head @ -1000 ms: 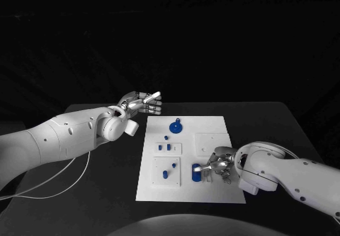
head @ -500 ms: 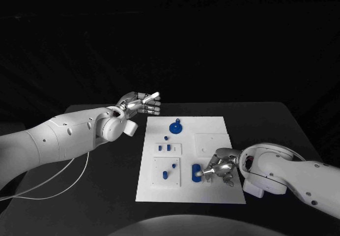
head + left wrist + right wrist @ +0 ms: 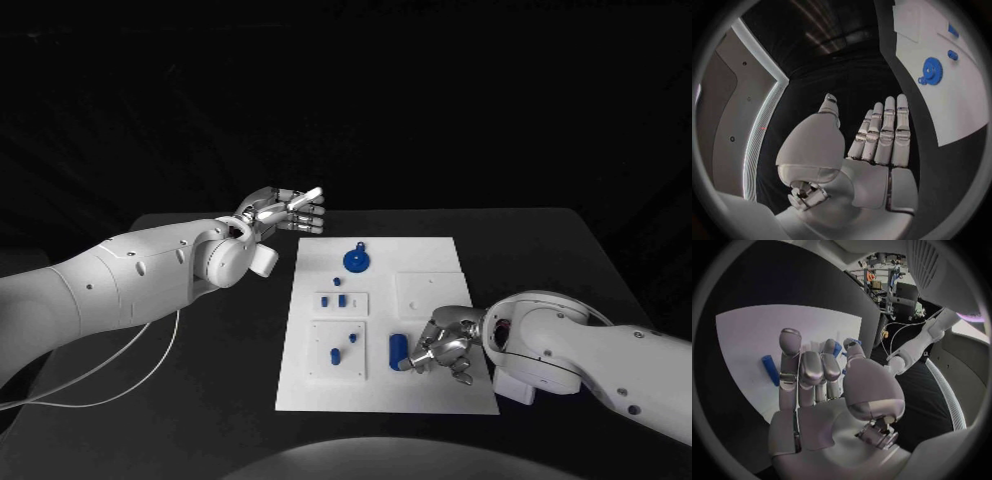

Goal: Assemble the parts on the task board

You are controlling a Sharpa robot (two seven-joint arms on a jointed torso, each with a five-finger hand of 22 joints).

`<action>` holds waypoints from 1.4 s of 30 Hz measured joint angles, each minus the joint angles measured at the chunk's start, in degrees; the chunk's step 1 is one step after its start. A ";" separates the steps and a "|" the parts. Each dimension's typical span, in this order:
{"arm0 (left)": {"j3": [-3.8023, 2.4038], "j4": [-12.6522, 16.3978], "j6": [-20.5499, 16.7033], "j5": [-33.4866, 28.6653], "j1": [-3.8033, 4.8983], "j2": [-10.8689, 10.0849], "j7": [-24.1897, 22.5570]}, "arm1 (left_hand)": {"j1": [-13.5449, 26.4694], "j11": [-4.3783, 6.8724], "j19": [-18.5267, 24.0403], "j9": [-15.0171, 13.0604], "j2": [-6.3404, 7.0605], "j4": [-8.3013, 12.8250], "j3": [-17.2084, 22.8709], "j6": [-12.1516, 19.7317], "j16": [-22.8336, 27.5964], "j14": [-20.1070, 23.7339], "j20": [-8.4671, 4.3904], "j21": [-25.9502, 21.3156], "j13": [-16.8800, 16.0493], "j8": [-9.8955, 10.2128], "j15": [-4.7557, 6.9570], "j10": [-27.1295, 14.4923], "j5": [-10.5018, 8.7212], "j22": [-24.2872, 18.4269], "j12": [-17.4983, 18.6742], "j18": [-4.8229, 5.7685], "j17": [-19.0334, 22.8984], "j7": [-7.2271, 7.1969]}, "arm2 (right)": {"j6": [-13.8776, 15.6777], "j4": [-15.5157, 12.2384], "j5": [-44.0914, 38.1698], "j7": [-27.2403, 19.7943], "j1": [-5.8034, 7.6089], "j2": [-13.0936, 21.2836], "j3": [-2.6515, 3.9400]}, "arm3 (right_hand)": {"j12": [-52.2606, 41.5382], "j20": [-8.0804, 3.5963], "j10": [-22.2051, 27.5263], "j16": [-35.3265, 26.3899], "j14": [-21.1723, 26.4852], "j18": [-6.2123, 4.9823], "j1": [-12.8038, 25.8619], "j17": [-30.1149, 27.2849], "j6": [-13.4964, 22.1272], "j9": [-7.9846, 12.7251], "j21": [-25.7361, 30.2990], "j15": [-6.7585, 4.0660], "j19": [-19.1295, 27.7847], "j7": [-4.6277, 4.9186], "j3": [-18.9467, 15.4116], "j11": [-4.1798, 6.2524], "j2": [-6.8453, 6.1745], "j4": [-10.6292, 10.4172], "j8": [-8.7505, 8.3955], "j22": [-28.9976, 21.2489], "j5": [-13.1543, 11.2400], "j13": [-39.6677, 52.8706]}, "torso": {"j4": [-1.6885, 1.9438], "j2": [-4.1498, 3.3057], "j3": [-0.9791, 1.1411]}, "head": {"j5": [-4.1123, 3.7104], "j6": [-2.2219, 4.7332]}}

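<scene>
Right robot hand, silver, fingers curled, empty beside oblong blue part; left robot hand open.

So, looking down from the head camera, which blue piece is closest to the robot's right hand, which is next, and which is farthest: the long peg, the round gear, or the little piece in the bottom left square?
From the right hand:
1. Long blue peg, right beside the hand's fingers.
2. Small blue piece in the near left recess, farther left on the task board.
3. Blue gear, at the board's far end.
</scene>
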State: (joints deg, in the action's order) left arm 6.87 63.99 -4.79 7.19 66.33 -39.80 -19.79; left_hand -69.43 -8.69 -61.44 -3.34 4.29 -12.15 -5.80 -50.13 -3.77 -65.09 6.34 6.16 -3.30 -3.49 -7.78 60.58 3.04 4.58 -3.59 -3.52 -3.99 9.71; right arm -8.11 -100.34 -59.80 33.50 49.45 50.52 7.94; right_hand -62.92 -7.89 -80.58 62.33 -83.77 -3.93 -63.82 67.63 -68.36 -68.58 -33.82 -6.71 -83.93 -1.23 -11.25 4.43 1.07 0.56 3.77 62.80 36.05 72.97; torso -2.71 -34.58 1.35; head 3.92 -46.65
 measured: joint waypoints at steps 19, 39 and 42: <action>0.00 0.07 0.00 0.00 0.00 0.29 0.11 | 0.00 0.00 0.00 0.00 0.00 0.00 0.00 0.20 0.00 0.00 0.00 0.00 0.00 0.00 0.00 0.00 0.00 0.00 0.00 0.00 -0.05 -0.20 | 2.24 2.10 -0.85 2.55 -0.87 -1.99 -0.02 | 0.00 -0.20 -0.32 -0.03 -0.12 0.01 3.91 -0.45 -0.25 -1.17 0.00 -0.11 -0.21 -0.25 13.76 0.31 -0.74 1.21 0.00 -0.23 -5.28 0.13 | 0.01 -0.04 0.05 | 0.18 -0.19; 0.01 0.09 -0.01 0.07 0.00 0.37 0.70 | -0.23 0.00 0.21 -0.01 -1.13 2.72 -0.29 0.20 0.00 0.00 0.21 0.00 -0.05 0.00 0.00 0.00 0.00 0.05 0.00 -0.93 -0.20 -0.20 | 1.78 3.10 -1.85 3.27 -1.19 -2.47 -0.05 | 0.00 -0.19 -0.31 -0.03 -0.12 0.00 5.90 -0.51 -0.54 -0.97 0.00 -0.10 -0.21 -0.54 27.24 0.30 -5.46 2.49 0.00 -0.20 -8.64 0.23 | 0.01 -0.08 0.11 | 0.18 -0.27; 0.01 0.10 -0.01 0.09 0.00 0.30 0.78 | -0.48 0.00 0.21 -0.01 -1.37 2.72 -0.29 0.19 0.00 0.00 0.21 0.00 -0.04 0.00 0.00 0.00 0.00 0.05 0.00 -0.93 -0.20 -0.20 | 1.58 3.35 -1.89 3.34 -1.42 -2.80 -0.05 | 0.00 -0.19 -0.31 -0.03 -0.12 0.01 5.90 -0.55 -0.54 -1.00 0.00 -0.10 -0.21 -0.54 26.42 0.30 -5.46 2.34 0.00 -0.20 -9.67 0.23 | 0.01 -0.08 0.10 | 0.27 -0.35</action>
State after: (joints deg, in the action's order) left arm 6.87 64.09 -4.80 7.28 66.33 -39.49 -19.01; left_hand -69.91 -8.69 -61.23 -3.35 2.92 -9.43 -6.09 -49.93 -3.77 -65.10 6.55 6.16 -3.35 -3.49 -7.78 60.58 3.04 4.62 -3.59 -4.45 -4.19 9.51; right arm -6.53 -96.99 -61.69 36.84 48.03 47.72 7.88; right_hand -62.91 -8.08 -80.89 62.29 -83.89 -3.93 -57.92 67.08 -68.90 -69.58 -33.82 -6.81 -84.14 -1.76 15.17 4.73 -4.38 2.90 3.77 62.60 26.39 73.20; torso -2.70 -34.67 1.44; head 4.19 -47.00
